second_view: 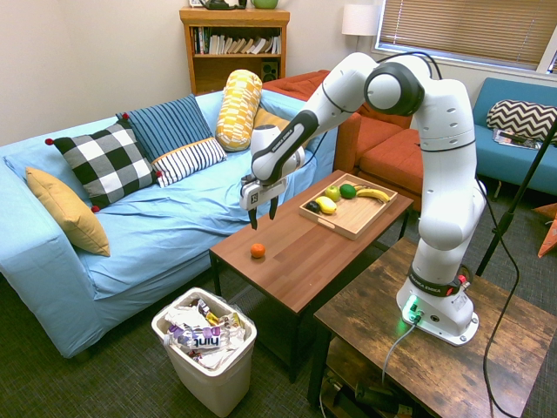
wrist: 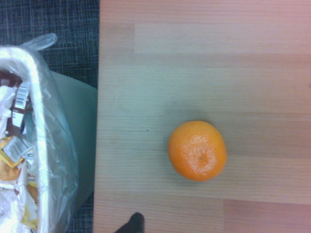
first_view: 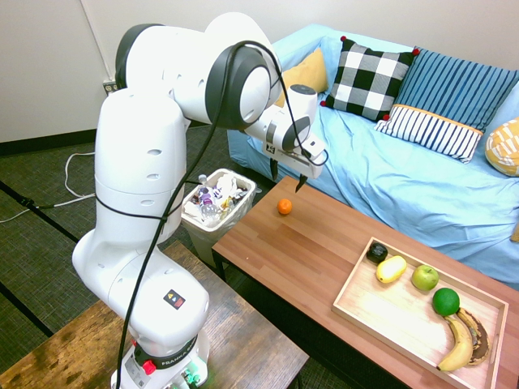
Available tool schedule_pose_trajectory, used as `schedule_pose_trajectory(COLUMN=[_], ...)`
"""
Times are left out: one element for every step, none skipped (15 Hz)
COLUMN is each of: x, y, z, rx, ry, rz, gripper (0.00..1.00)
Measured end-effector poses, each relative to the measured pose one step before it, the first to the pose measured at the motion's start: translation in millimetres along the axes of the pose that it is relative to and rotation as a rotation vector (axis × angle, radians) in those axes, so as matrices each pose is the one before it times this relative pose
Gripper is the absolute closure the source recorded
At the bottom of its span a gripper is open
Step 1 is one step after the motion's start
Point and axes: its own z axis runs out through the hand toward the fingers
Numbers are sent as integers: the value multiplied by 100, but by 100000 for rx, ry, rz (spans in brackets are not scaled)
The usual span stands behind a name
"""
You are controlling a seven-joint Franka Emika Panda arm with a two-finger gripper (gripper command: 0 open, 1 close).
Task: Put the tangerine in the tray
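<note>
Living-room coffee table (first_view: 324, 251): tangerine (first_view: 284, 207) near bin-side end, tray (first_view: 405, 320) at far end. Gripper (first_view: 287, 177) above fruit, jaws spread. Approach step; next, descend, straddle, close gently.

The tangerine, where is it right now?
The tangerine sits alone on the wooden coffee table, near the end by the waste bin, just below the open gripper and far from the tray.

The wooden coffee table (first_view: 324, 251) carries the tangerine (first_view: 284, 207) near one end, the tray (first_view: 381, 312) at the other
</note>
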Motion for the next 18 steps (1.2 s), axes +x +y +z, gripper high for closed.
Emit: schedule_pose_trajectory(x=[-48,95,137,161,148,158,218,203,153,110,21,-9,-23,-8,24,79,52,8], y=[-715,-595,-592,-534,-448,-397,-312,-214,-111,-110,-96,-26,12,1,14,51,37,1], z=[1553,1482,1411,1413,1199,1022,861,777,705,541,355,235,100,18,-2,-1,0,-12], rx=[-1227,-1431,-1510,-1573,-1153,-809,-719,-774,-790,-540,-259,-234,-180,-50,-16,-61,-63,6], ry=[-275,386,865,552,81,-34,151,266,181,89,-89,-80,17,24,33,73,32,11], rz=[132,464,422,759,411,264,465,571,528,287,294,497,443,223,158,193,123,25], gripper=[0,0,0,0,0,0,0,0,0,0,100,100,100,100,100,100,100,100])
